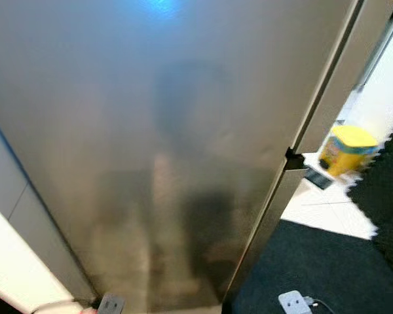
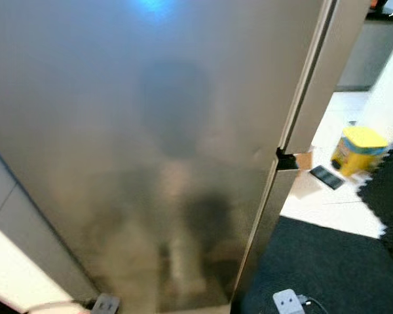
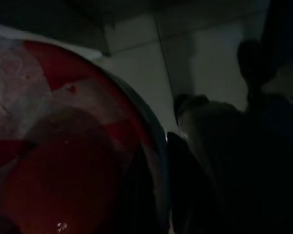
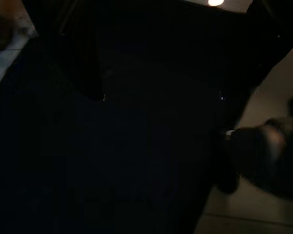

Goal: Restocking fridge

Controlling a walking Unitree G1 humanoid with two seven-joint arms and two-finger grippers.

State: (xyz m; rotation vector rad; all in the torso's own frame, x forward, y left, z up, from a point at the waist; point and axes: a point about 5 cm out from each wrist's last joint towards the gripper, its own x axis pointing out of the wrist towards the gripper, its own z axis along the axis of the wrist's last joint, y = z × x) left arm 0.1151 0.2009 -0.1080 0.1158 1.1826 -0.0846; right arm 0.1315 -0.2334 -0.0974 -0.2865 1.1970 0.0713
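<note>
A broad steel fridge door stood shut close before the robot, blurred, with a dark mat on the pale tiled floor to its right, and beyond that a yellow-lidded tub, and nearer by a small white plug block. In the dim left wrist view a round red-and-white container, perhaps a packaged food item, lay close against the left gripper. Whether either gripper's jaws were apart or together could not be told in the dark.

Head views blurred; blue glare atop fridge door, bright floor at right. Wrist views v. dark.
</note>
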